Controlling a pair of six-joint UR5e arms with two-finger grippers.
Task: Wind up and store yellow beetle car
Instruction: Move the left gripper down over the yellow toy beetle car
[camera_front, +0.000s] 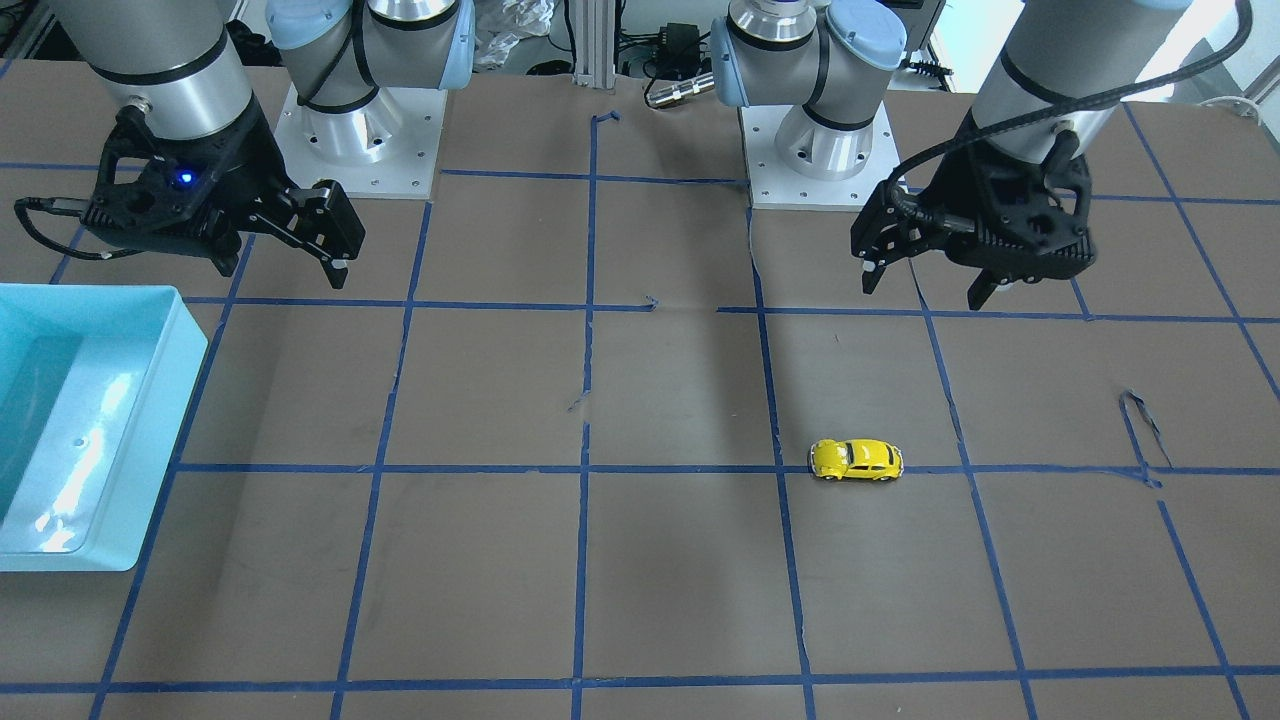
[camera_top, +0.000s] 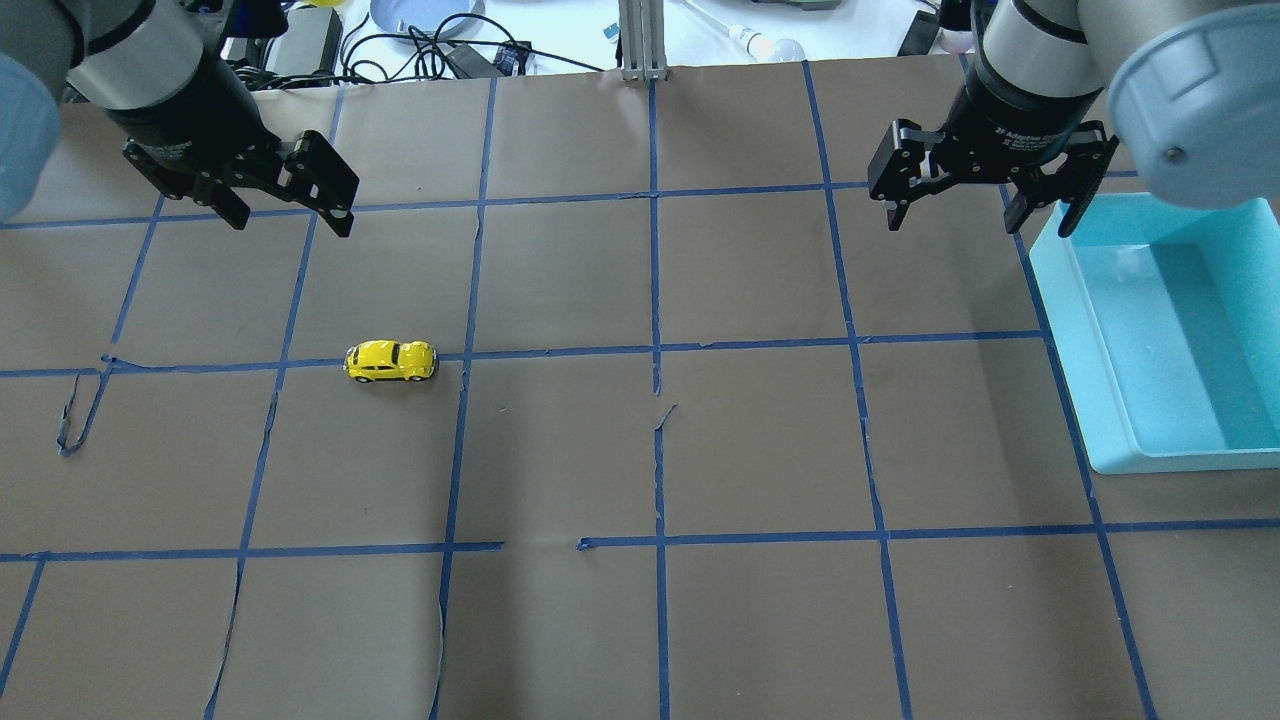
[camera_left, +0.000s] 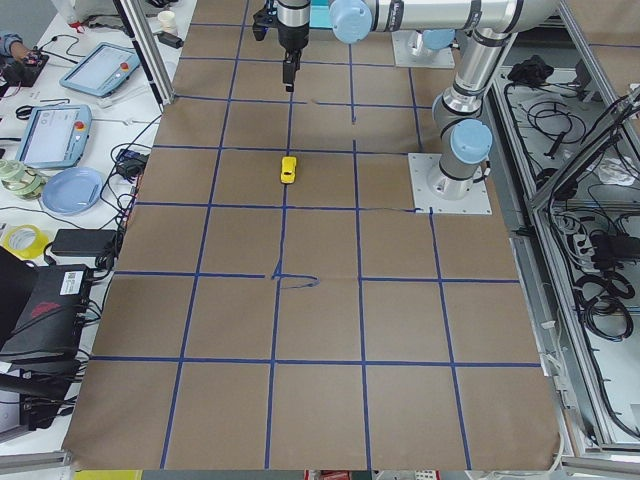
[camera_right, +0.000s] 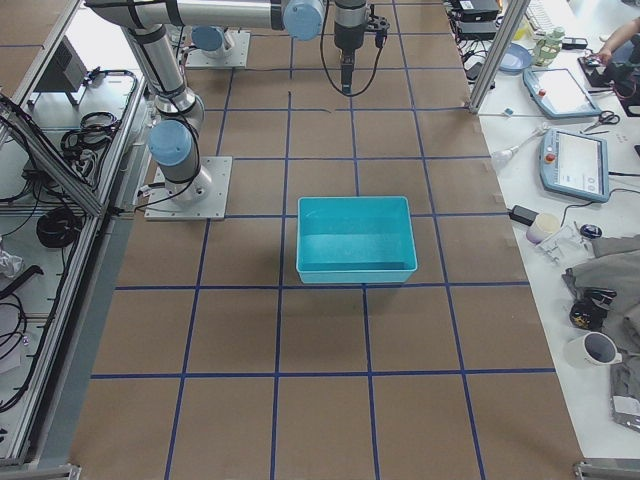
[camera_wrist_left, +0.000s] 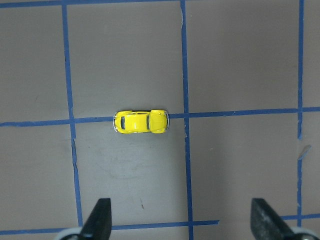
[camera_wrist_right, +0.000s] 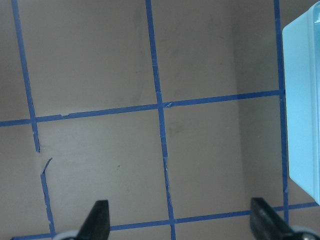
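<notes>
The yellow beetle car (camera_top: 391, 360) stands on its wheels on the brown table, on a blue tape line on my left side; it also shows in the front view (camera_front: 856, 459), the left side view (camera_left: 288, 169) and the left wrist view (camera_wrist_left: 141, 122). My left gripper (camera_top: 290, 215) is open and empty, hovering above the table behind the car (camera_front: 922, 290); its fingertips frame the bottom of the wrist view (camera_wrist_left: 182, 222). My right gripper (camera_top: 978, 222) is open and empty, high beside the bin's far corner (camera_front: 285, 268), (camera_wrist_right: 182, 222).
A light blue open bin (camera_top: 1065, 320) sits on the table's right side, with nothing visible inside; it also shows in the front view (camera_front: 180, 330), the right side view (camera_right: 355, 272) and the right wrist view (camera_wrist_right: 302, 100). Blue tape lines grid the brown paper (camera_top: 655, 300).
</notes>
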